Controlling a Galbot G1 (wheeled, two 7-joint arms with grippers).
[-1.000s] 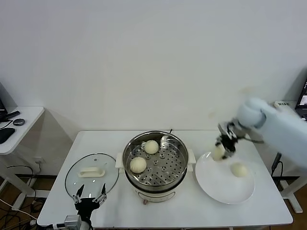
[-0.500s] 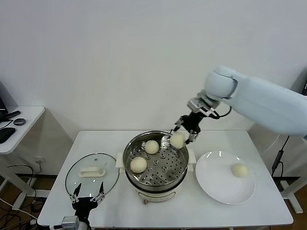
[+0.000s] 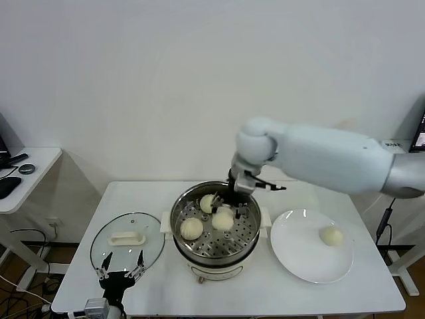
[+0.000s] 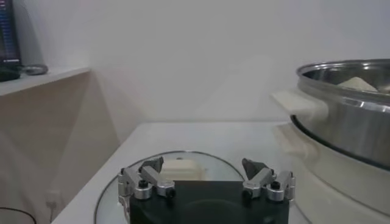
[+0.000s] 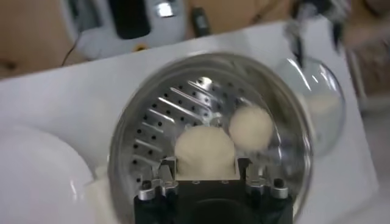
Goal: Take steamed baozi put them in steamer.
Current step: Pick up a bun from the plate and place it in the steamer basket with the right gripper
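My right gripper (image 3: pixel 224 216) is clamped on a baozi (image 5: pixel 205 153), low over the steamer (image 3: pixel 179 212) tray so the bun needn't drop far. Two buns sit inside; one remains on the plate (image 3: pixel 292 256), table's right end. Left gripper (image 4: pixel 206 180) hangs spread, empty, over the glass lid (image 3: pixel 106 249).

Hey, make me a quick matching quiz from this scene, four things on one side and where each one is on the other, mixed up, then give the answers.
Things:
1. right claw
2. left claw
3. glass lid
4. white plate

Places or states:
A. flat on the table, left of the steamer
B. carries one baozi
C. over the steamer, shut on a baozi
D. open, at the near table edge

Pairs: 1-C, 2-D, 3-A, 4-B
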